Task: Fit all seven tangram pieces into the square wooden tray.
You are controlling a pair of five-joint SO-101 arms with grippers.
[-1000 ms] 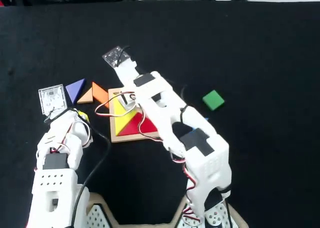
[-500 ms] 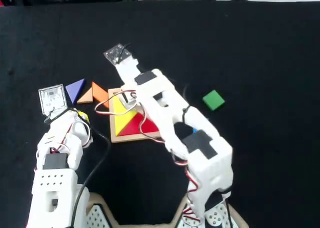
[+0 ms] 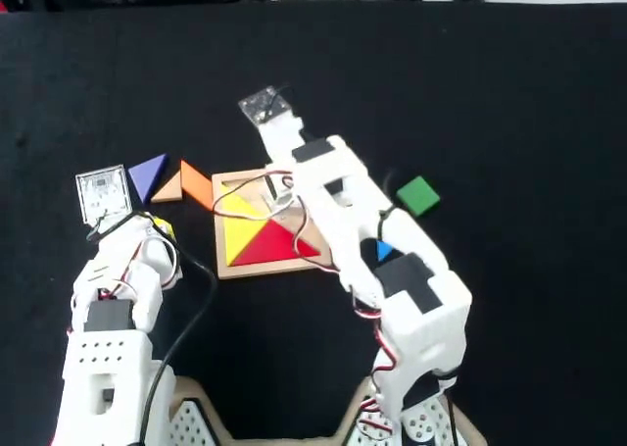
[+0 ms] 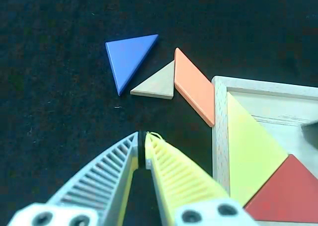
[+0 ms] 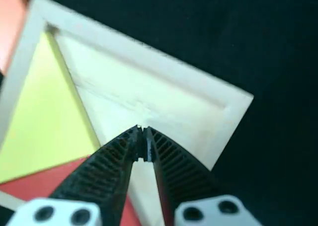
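Note:
The square wooden tray [image 3: 223, 270] holds a yellow triangle [image 3: 240, 236] and a red triangle [image 3: 275, 249]; its far half is bare wood. My right gripper [image 3: 276, 199] hangs shut over that bare part [image 5: 149, 97], fingertips together [image 5: 142, 132]. Left of the tray lie an orange parallelogram [image 3: 196, 184], a tan triangle [image 3: 168, 188] and a blue triangle [image 3: 147, 174]. My left gripper [image 4: 142, 135] is shut and holds nothing, just short of the tan triangle [image 4: 156, 86] and orange parallelogram [image 4: 194, 92]. A green square [image 3: 418, 195] lies to the right of the tray.
The right arm's white body [image 3: 392, 270] covers the tray's right edge and the cloth beyond it. A small patch of blue [image 3: 384, 251] shows at that arm; I cannot tell what it is. Black cloth covers the table all around.
The right arm has swung to the right across the tray, uncovering more of the yellow and red triangles. The left arm has kept still.

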